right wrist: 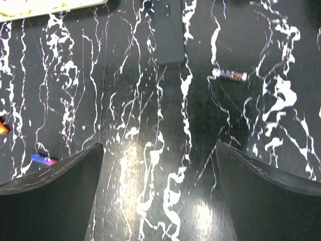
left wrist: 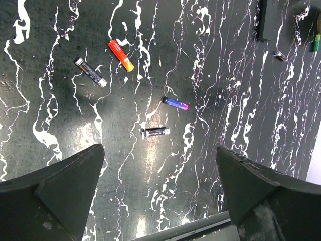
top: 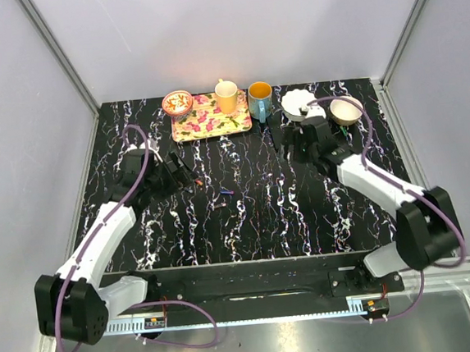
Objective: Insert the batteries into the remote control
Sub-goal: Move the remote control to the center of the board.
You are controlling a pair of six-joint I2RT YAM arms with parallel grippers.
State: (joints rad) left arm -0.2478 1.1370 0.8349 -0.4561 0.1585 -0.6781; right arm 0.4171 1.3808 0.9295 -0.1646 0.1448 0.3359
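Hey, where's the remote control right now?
In the right wrist view, the remote control lies flat at top centre, with the floral tray at the picture's upper left and a battery just right of its near end.

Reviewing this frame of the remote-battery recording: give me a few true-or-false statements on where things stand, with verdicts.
1. The left hand and the right hand are both open and hold nothing. True.
2. The remote control lies on the floral tray. False: it lies on the table, beside the tray.
3. At least five batteries lie loose on the table in the left wrist view. True.
4. The left hand grips the purple battery. False: that battery lies on the table, ahead of the open fingers and clear of them.
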